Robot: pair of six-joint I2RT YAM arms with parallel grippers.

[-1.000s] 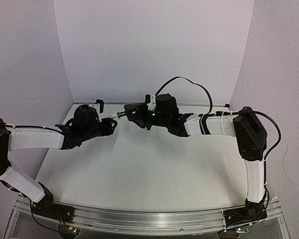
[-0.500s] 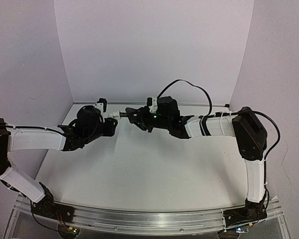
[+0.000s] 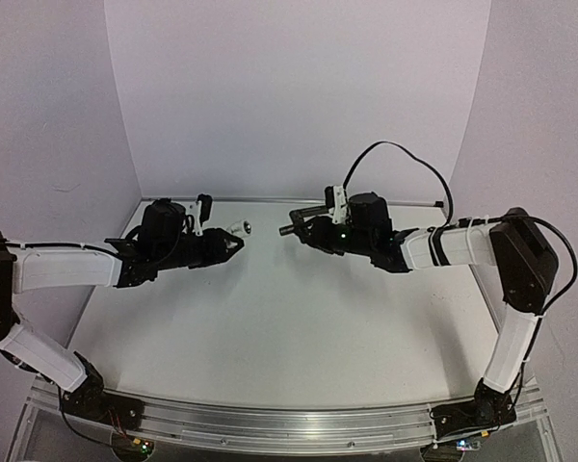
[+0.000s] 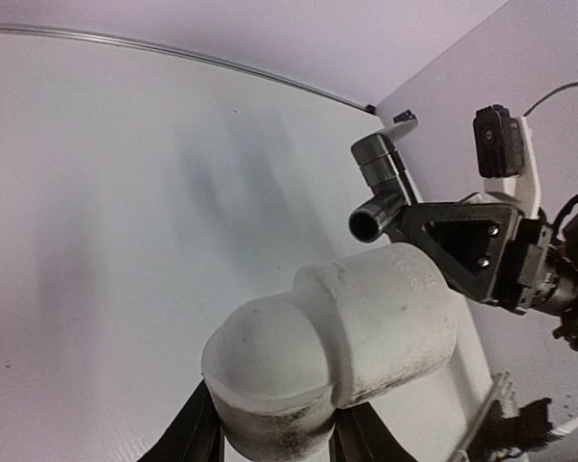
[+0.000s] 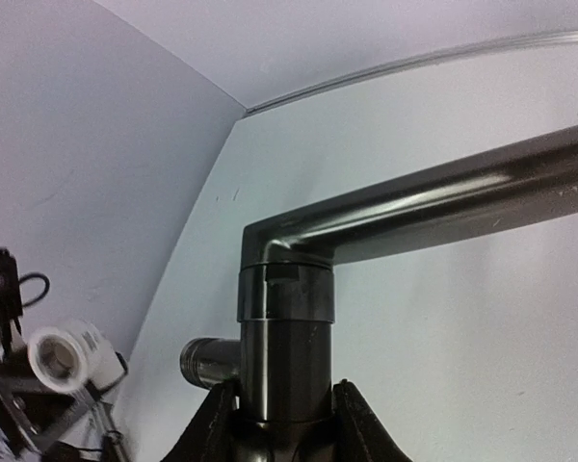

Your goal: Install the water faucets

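Observation:
My left gripper (image 3: 229,243) is shut on the white plastic fitting (image 3: 239,228), a short elbow piece with its open end facing right. In the left wrist view the fitting (image 4: 337,351) fills the lower middle, clamped between the two fingers of the left gripper (image 4: 275,428). My right gripper (image 3: 306,231) is shut on the black metal faucet (image 3: 291,229). In the right wrist view the right gripper (image 5: 281,395) clamps the faucet's body (image 5: 284,327). Its long rod runs off to the right and its threaded stub points left towards the fitting (image 5: 65,356). A gap separates stub and fitting.
Both arms hover over the back of the white table (image 3: 289,318), near the rear wall. A black cable (image 3: 405,164) loops above the right wrist. An aluminium rail (image 3: 289,423) runs along the near edge. Side walls close in on the left and right.
The faucet and fitting were end to end a second ago. The right arm has drawn back to the right with the faucet and the left gripper has shifted slightly, so a gap now separates them.

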